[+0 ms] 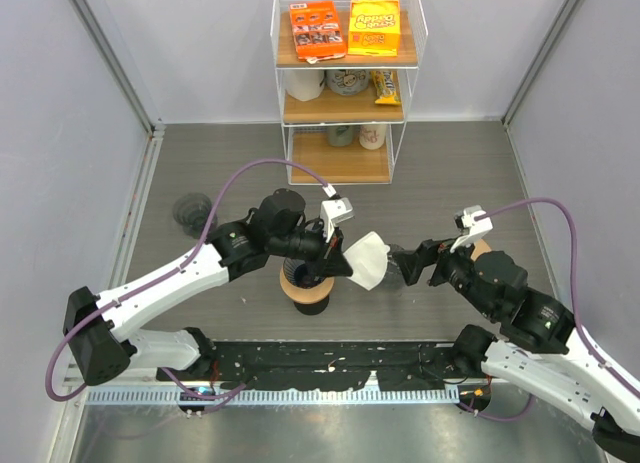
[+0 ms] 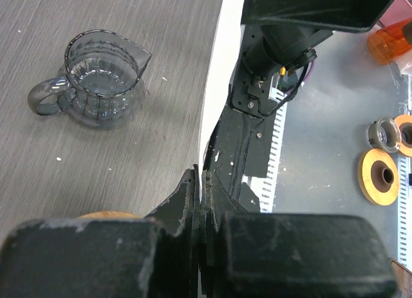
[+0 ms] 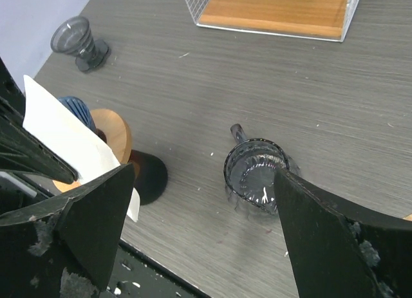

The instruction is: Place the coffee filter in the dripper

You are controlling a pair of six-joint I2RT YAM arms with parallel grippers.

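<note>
My left gripper (image 1: 340, 255) is shut on a white paper coffee filter (image 1: 368, 260) and holds it in the air just right of the dripper. The dripper (image 1: 305, 283) is a dark ribbed cone in a wooden collar on a black-footed stand, below the left gripper. In the left wrist view the gripper (image 2: 201, 176) pinches the filter (image 2: 217, 85), seen edge-on. In the right wrist view the filter (image 3: 61, 137) partly covers the dripper (image 3: 76, 109). My right gripper (image 1: 408, 263) is open and empty, right of the filter, hovering over a glass pitcher (image 3: 254, 176).
The pitcher also shows in the left wrist view (image 2: 96, 79). A small dark glass cup (image 1: 190, 213) stands at the left. A wire and wood shelf (image 1: 345, 83) with snack boxes and cups stands at the back. Grey walls close in both sides.
</note>
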